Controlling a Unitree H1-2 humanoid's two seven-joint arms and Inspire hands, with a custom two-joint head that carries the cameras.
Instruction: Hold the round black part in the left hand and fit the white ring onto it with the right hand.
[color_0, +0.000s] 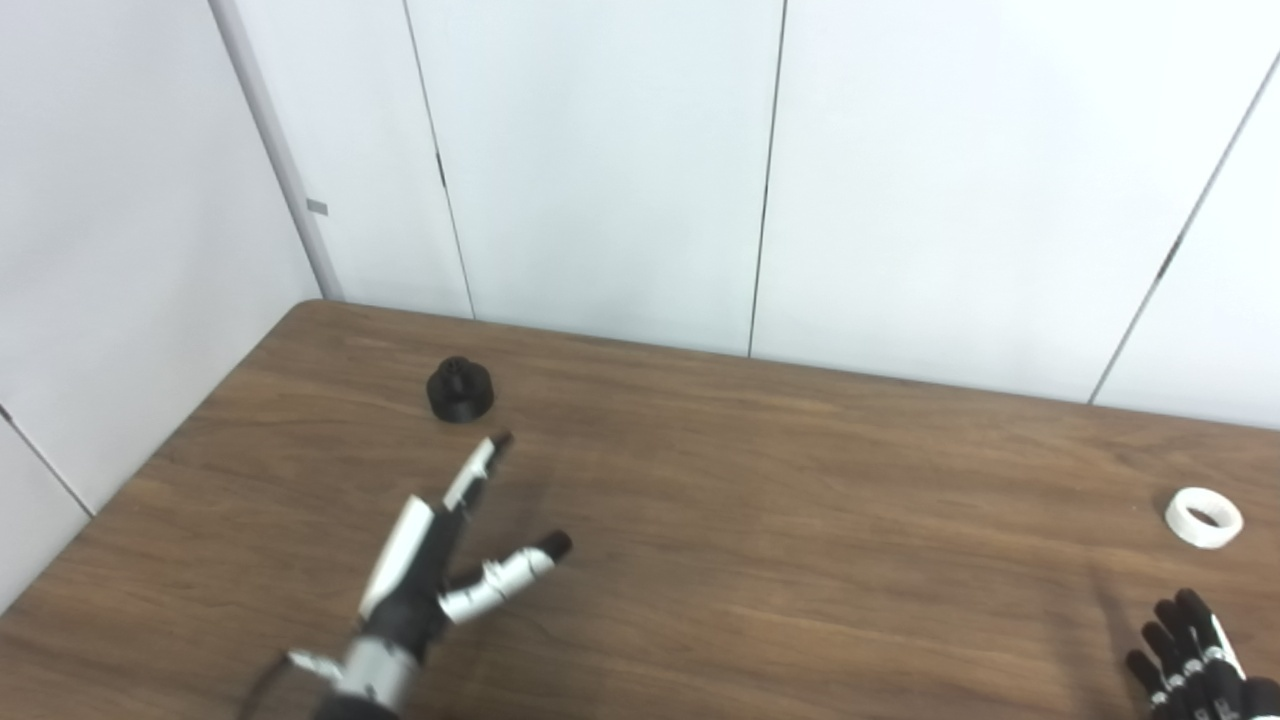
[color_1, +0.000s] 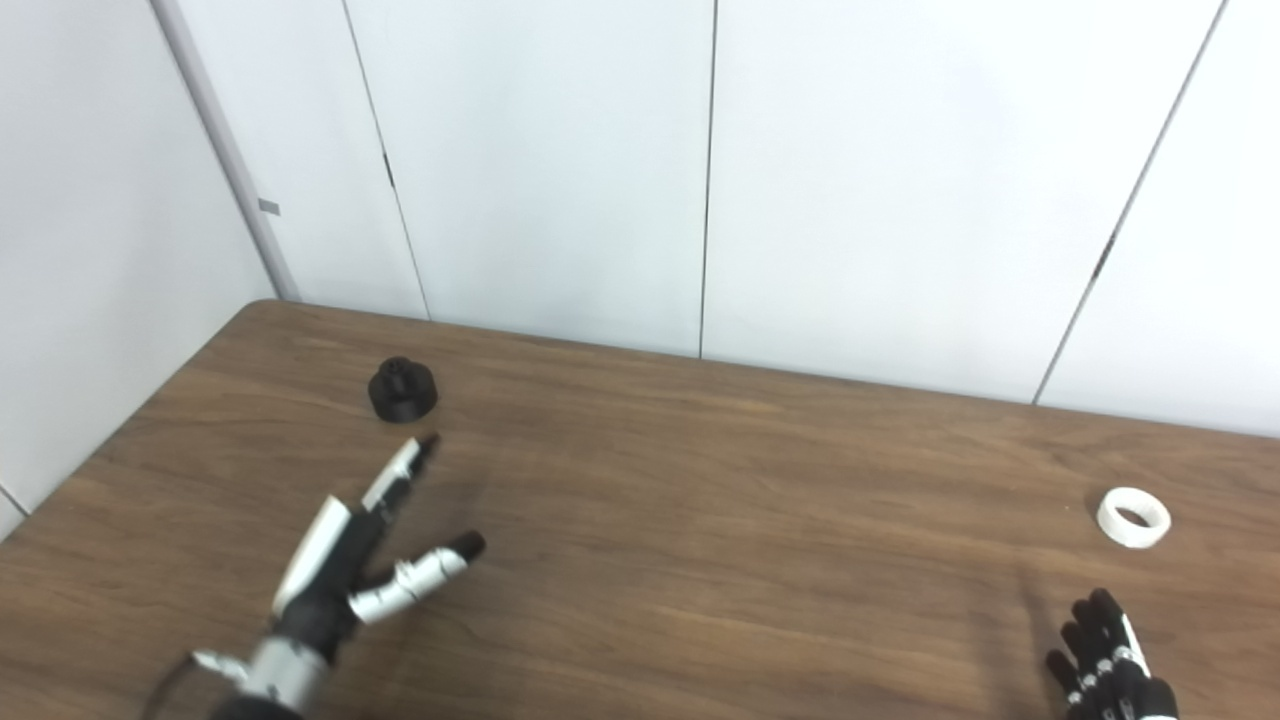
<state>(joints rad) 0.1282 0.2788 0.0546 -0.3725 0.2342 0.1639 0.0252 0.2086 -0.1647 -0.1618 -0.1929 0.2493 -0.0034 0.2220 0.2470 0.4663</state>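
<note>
1. The left hand (color_0: 430, 570) comes up from the lower left of the frame over the wooden table (color_0: 760, 500). It is released: the fingers (color_0: 480, 468) stretch straight out toward the upper right, the thumb (color_0: 510, 573) splays off to the right, and a wide gap shows between them. It holds nothing.

2. The tips of those outstretched fingers end just short of the round black part (color_0: 460, 390), pointing at it but apart from it; bare table shows between the two.

3. The round black part sits upright on the table in the upper left of the frame, near the table's far left corner, with a small raised hub on top.

4. The right hand (color_1: 1110, 655) shows only at the lower right edge of the frame. Its dark fingers (color_1: 1095, 630) point up the frame, lying close side by side and extended, not curled. Nothing is in its grasp.

5. The white ring (color_1: 1133, 517) lies flat on the table at the right side of the frame, above the right hand's fingertips and clear of them.

6. The ring and the black part are well apart, at opposite sides of the table.
</note>
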